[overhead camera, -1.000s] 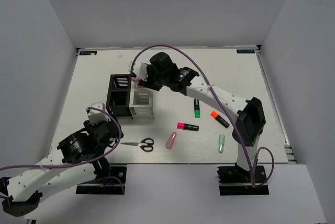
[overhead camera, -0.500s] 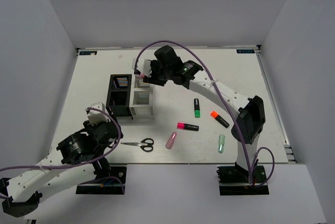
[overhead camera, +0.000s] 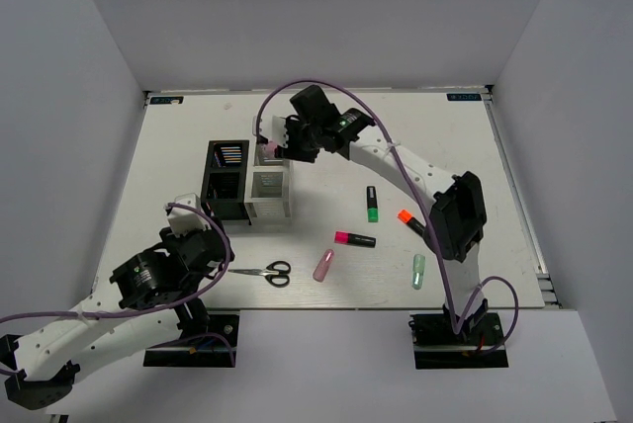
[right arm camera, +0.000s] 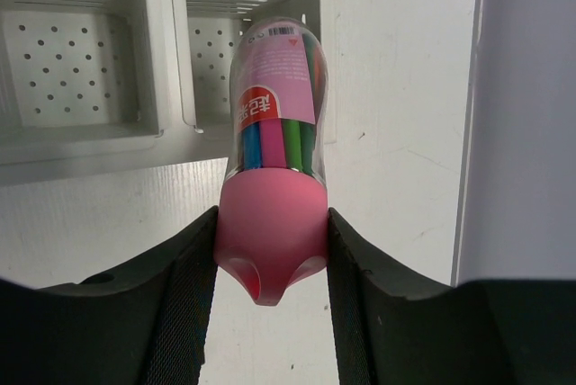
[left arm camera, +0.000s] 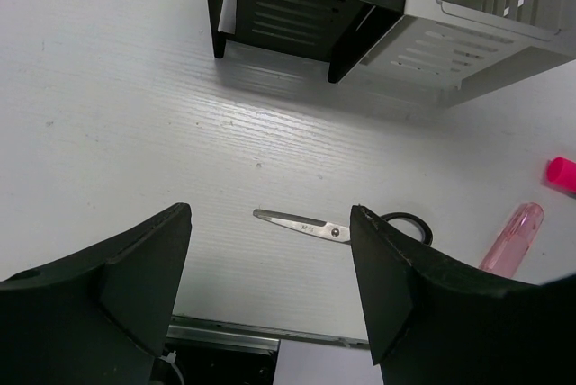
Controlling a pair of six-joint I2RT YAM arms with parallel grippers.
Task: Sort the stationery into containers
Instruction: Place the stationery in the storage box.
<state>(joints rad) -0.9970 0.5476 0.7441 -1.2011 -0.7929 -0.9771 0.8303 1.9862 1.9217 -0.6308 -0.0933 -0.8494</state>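
Pink-capped marker tube (right arm camera: 274, 133) clenched in right tool (right arm camera: 272, 259) above white organizer (right arm camera: 164, 52); left tool (left arm camera: 270, 250) spread, scissors (left arm camera: 346, 230) near, black organizer (left arm camera: 288, 16) beyond.

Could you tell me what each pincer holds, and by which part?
The right pincer grips the marker tube by its pink cap; the left pincer is open, holding nothing.

Layout: left organizer (overhead camera: 223, 211) and right organizer (overhead camera: 267, 213) stood side by side, touching; marker pack (right arm camera: 274, 133) hung over the right one's far compartment; scissors (overhead camera: 267, 271) lay before them, stick (overhead camera: 323, 265) just right, highlighter (overhead camera: 354, 239) behind that.
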